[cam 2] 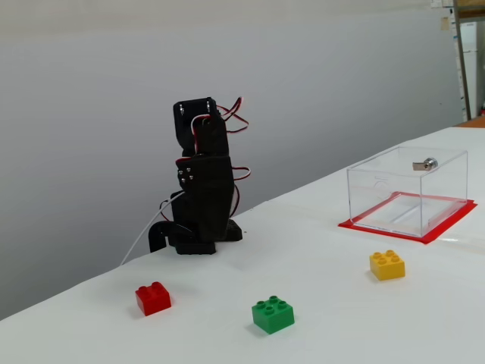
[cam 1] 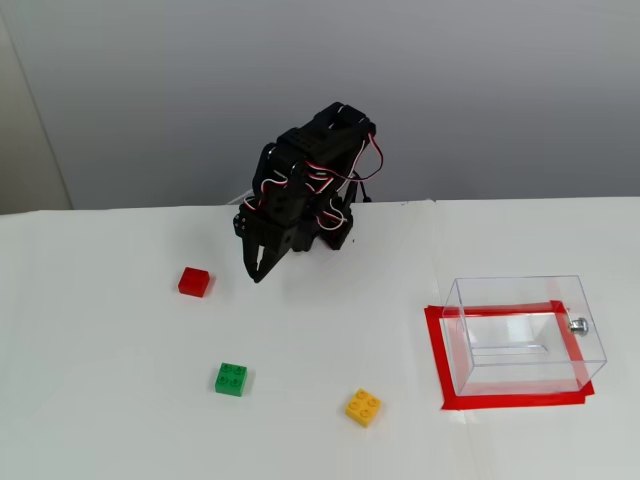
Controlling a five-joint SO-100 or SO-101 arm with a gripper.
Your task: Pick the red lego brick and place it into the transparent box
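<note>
The red lego brick [cam 1: 194, 282] [cam 2: 153, 297] lies alone on the white table, left of the arm in both fixed views. My black gripper [cam 1: 257, 272] hangs point-down a short way to the brick's right, above the table and apart from the brick. Its fingers are together with nothing between them. Seen from the side, the arm [cam 2: 203, 178] stands upright, and the gripper's tips blend into the base behind them. The transparent box [cam 1: 520, 292] [cam 2: 405, 186] stands far to the right with nothing inside, and has a small silver knob [cam 1: 578, 323] on one wall.
A green brick [cam 1: 231, 379] [cam 2: 273, 314] and a yellow-orange brick [cam 1: 363, 407] [cam 2: 387, 265] lie near the table's front. Red tape [cam 1: 515, 400] frames the box's footprint. A grey wall stands behind the arm's base.
</note>
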